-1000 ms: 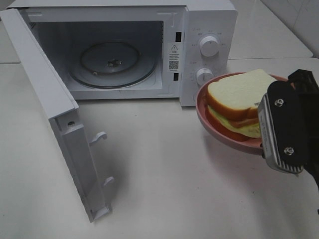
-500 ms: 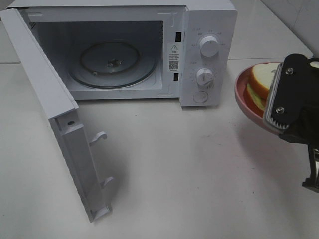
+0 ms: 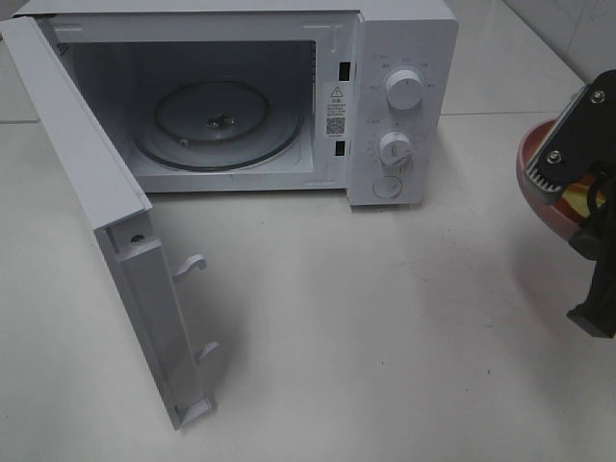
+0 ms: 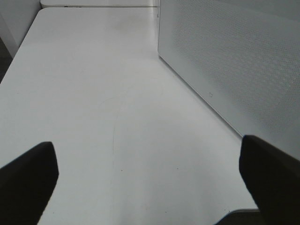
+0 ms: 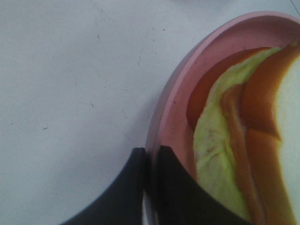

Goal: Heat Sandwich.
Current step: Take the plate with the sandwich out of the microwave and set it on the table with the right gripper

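A pink plate [image 5: 176, 117] is pinched at its rim by the right gripper [image 5: 150, 161], well right of the open microwave [image 3: 241, 96]. The sandwich [image 5: 243, 154] is carried on the plate. The left gripper [image 4: 150, 176] is spread wide beside the microwave's wall.

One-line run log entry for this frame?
stage: carrying | right pincer: shut on pink plate rim | sandwich: on plate | left pincer: open, empty | microwave: door open

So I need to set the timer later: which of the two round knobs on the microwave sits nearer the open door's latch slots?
The lower knob. It sits level with the lower slot in the microwave front, just above the round button; the upper knob is higher and larger.
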Controlling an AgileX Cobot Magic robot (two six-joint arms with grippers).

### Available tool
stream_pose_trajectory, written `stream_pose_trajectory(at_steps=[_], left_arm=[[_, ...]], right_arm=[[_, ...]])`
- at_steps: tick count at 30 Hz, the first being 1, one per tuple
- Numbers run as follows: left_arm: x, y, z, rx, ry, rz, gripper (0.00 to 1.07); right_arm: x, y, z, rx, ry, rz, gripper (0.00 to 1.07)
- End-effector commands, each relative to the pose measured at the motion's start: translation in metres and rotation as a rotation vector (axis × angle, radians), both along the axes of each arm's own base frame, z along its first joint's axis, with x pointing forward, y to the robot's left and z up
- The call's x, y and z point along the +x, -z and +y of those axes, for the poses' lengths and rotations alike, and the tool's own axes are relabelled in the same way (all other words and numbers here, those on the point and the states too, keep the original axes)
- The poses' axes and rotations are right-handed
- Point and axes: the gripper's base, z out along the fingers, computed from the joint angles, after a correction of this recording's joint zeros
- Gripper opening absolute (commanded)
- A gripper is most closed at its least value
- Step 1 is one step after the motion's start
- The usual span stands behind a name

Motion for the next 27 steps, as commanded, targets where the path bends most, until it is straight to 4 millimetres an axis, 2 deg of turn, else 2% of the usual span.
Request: stream_pose_trajectory(at_steps=[1, 10, 18, 27], left_arm=[[-0.002, -0.001, 0.0, -0.005, 0.007, -0.028, 0.98], [-0.002, -0.001, 0.0, -0.005, 0.007, -0.028, 0.98], [-0.002, -0.001, 0.0, -0.005, 0.007, -0.028, 0.98], [-0.002, -0.001, 0.0, -0.005, 0.007, -0.028, 0.98]], right_arm=[[0.002, -0.004, -0.005, -0.009, 0.048, -0.039, 0.0], [0.007, -0.002, -0.008, 0.027, 0.204, -0.08, 0.0], [0.029, 0.025, -0.003, -0.004, 0.356, -0.068, 0.0], [0.045, 0.053, 0.006, 0.017, 0.433, -0.049, 0.0]])
